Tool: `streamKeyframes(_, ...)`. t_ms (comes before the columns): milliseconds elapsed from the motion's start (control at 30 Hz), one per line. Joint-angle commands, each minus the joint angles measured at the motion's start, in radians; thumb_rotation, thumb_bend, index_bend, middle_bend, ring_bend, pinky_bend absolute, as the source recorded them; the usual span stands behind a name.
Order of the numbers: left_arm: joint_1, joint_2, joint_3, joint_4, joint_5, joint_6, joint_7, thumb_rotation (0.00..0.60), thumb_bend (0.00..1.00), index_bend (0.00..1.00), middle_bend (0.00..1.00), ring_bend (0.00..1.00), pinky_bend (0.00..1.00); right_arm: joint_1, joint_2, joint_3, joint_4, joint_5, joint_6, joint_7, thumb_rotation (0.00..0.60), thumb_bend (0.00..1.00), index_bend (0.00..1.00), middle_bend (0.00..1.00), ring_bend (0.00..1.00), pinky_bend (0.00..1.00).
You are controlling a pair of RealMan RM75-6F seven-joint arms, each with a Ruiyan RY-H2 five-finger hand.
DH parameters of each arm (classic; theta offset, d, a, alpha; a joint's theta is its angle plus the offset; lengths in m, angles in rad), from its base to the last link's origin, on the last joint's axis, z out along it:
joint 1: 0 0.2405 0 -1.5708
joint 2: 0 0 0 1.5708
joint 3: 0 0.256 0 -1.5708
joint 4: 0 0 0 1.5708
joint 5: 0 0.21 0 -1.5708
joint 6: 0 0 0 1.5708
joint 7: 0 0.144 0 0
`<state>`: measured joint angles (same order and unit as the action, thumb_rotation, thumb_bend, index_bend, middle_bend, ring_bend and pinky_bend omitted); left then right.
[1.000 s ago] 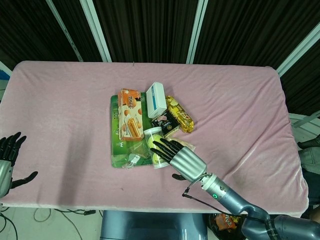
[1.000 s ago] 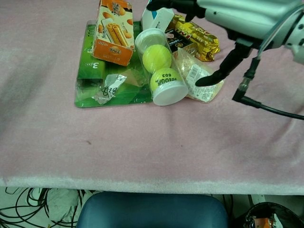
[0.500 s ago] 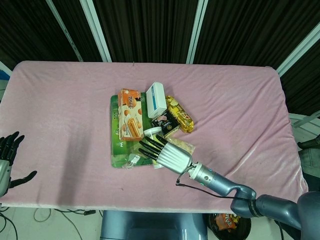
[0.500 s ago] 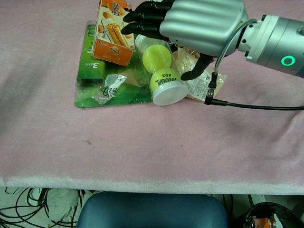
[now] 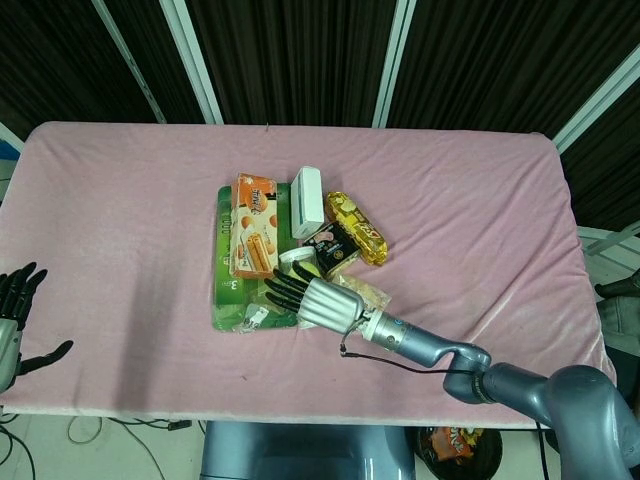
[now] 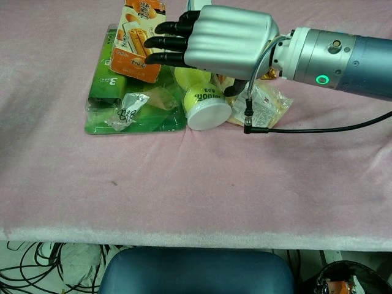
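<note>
Now the pink tabletop (image 5: 120,200) carries a pile of snack packs, and the right hand (image 6: 226,40) lies flat over the clear tube of tennis balls (image 6: 202,101), fingers stretched toward the orange biscuit box (image 6: 135,37), grasping nothing yet (the tube rests on the green pack (image 6: 104,92)). Lifting is not done, I judge; the left hand (image 5: 15,310) waits released at the edge.
</note>
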<state>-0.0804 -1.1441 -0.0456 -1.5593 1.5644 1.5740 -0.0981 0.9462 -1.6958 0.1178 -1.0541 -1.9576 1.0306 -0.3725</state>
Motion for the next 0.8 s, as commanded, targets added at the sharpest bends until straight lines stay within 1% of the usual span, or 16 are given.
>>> streamKeyframes(33,0.000,0.000,0.000,-0.002,-0.001,0.000,0.001,0.600,0.00,0.00,0.00,0.00,0.00,0.024,-0.024,-0.007,0.042,-0.011,-0.009,-0.023,0.600,0.08,0.00,0.00,0.00,0.21)
streamKeyframes(167,0.002,0.002,-0.001,-0.006,-0.003,0.001,-0.001,0.600,0.00,0.00,0.00,0.00,0.00,0.061,-0.039,-0.011,0.104,-0.022,-0.044,-0.073,0.600,0.08,0.00,0.00,0.00,0.21)
streamKeyframes(333,0.003,0.002,-0.003,-0.007,-0.006,0.002,-0.005,0.600,0.00,0.00,0.00,0.00,0.00,0.072,-0.048,0.001,0.164,0.012,-0.069,-0.105,0.600,0.08,0.00,0.00,0.00,0.20)
streamKeyframes(667,0.001,-0.001,-0.006,-0.010,-0.013,-0.004,0.000,0.600,0.00,0.00,0.00,0.00,0.00,0.078,-0.072,-0.036,0.217,0.028,-0.056,-0.108,0.600,0.08,0.00,0.00,0.00,0.20)
streamKeyframes(700,0.002,-0.001,-0.006,-0.010,-0.014,-0.004,0.000,0.600,0.00,0.00,0.00,0.00,0.00,0.080,-0.077,-0.039,0.221,0.028,-0.054,-0.107,0.600,0.08,0.02,0.00,0.00,0.20)
streamKeyframes(767,0.002,-0.002,-0.007,-0.011,-0.016,-0.005,0.003,0.600,0.00,0.00,0.00,0.00,0.00,0.087,-0.089,-0.044,0.233,0.030,-0.052,-0.104,0.600,0.09,0.10,0.05,0.01,0.20)
streamKeyframes(800,0.002,-0.002,-0.007,-0.011,-0.017,-0.005,0.003,0.600,0.00,0.00,0.00,0.00,0.00,0.090,-0.094,-0.046,0.238,0.031,-0.051,-0.100,0.600,0.11,0.19,0.12,0.05,0.20)
